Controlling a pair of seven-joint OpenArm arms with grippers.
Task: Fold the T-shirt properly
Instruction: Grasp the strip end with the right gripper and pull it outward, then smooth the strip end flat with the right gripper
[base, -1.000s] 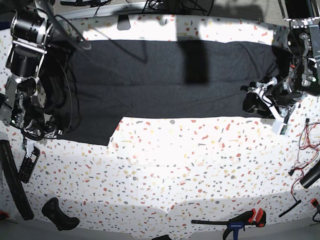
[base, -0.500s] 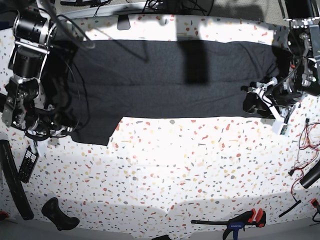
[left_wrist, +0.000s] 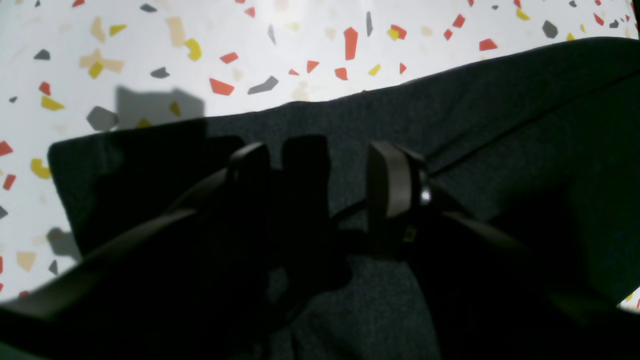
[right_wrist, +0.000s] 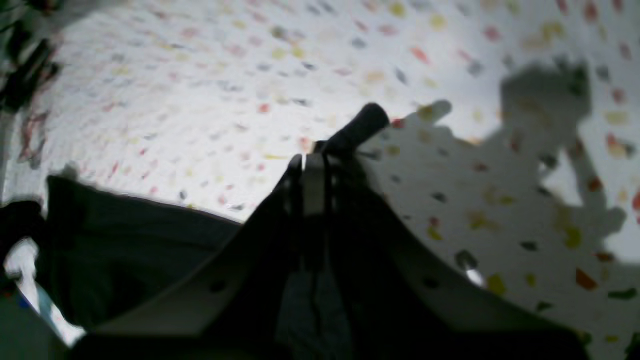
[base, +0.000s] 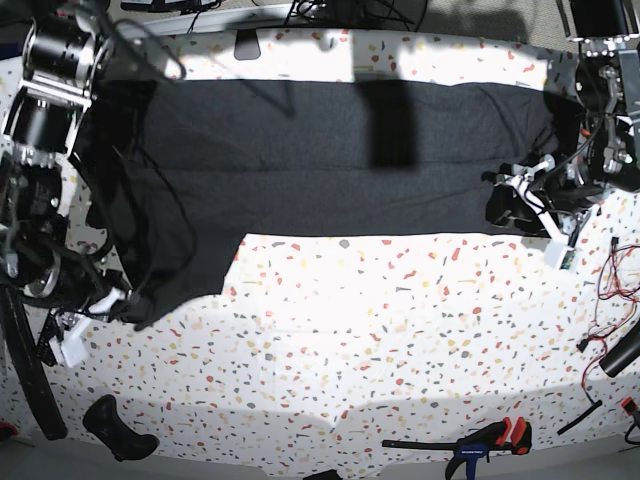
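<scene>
The dark T-shirt (base: 330, 160) lies spread in a wide band across the far half of the table, plain side up; no print shows. My right gripper (base: 130, 305), at the base view's left, is shut on the shirt's lower left corner and holds it out toward the front. In the right wrist view its jaws (right_wrist: 312, 160) meet on dark fabric (right_wrist: 140, 235) above the speckled table. My left gripper (base: 515, 200) sits at the shirt's right end. In the left wrist view its fingers (left_wrist: 387, 190) stand apart over the shirt (left_wrist: 500, 100) near the hem.
The table (base: 400, 330) is white with coloured speckles. A black controller (base: 115, 425) and a black strap (base: 25, 370) lie at the front left. A clamp with an orange handle (base: 490, 440) lies at the front edge. Red wires (base: 610, 290) trail at the right.
My right gripper has moved toward the table's front and a little inward, lifting the shirt's left corner up with it. The left arm has not moved.
</scene>
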